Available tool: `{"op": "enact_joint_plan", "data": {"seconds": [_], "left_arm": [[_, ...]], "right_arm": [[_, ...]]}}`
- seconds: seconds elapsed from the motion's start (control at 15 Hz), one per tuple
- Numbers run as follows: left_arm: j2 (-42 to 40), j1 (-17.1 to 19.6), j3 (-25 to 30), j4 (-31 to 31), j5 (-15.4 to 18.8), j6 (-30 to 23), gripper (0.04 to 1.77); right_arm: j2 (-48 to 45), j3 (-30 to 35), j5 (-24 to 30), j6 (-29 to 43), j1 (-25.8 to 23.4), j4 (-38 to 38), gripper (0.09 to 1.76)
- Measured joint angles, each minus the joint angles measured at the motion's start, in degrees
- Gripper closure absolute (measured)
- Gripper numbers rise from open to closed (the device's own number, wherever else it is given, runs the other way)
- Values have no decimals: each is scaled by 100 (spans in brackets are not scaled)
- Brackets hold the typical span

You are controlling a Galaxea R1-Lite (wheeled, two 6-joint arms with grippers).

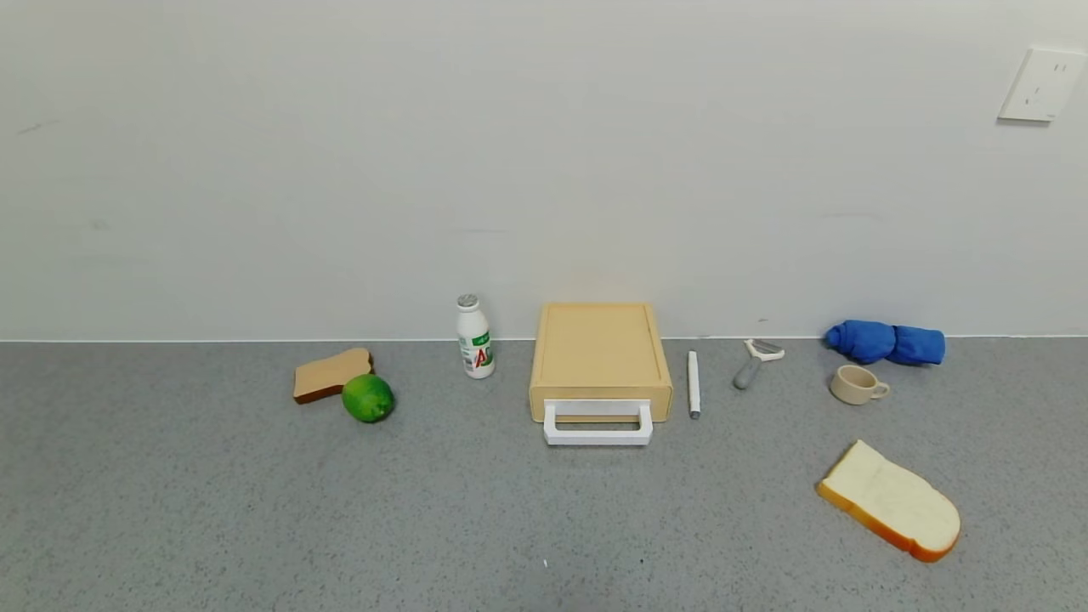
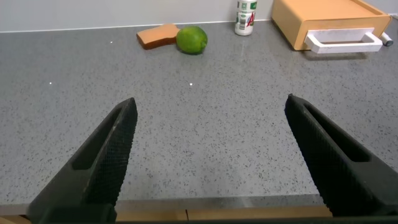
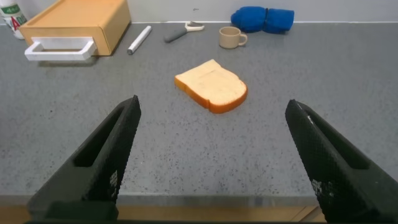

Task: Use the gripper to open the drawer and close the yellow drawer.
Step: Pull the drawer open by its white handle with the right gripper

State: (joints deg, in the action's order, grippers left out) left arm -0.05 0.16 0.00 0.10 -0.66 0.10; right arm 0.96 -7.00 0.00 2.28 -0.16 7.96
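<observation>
Yellow drawer (image 1: 600, 357) seen shut on bench (image 1: 255, 510); left hand (image 2: 211, 155) and right hand (image 3: 214, 158) held apart, low over bench

yellow drawer (image 1: 600, 357): flat pale-yellow box lying on the grey counter, its back sitting against the wall. the tray is sitting pushed in, flush with the front. white loop handle (image 1: 598, 424) is projecting forward from the front face, lying level just above the counter.
</observation>
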Motion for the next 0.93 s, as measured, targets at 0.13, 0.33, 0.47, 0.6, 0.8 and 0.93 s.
{"op": "enact_joint_plan", "data": {"seconds": [0.13,0.33,0.47,0.6,0.8,0.93], "left_arm": [[0,0,0,0,0,0,9],[0,0,0,0,0,0,9],[0,0,0,1,0,0,9],[0,0,0,0,-2,0,9],[0,0,0,0,-2,-2,9],[0,0,0,-2,-2,0,9]], "right_arm": [[372,-573,-16,2,6,258,14],[1408,-1373,-38,6,9,364,14],[2287,-1896,-35,17,2,385,14],[3313,-2514,-24,67,-2,402,14],[4713,-3313,-2,256,62,416,14],[5631,-3807,0,419,246,411,14]]}}
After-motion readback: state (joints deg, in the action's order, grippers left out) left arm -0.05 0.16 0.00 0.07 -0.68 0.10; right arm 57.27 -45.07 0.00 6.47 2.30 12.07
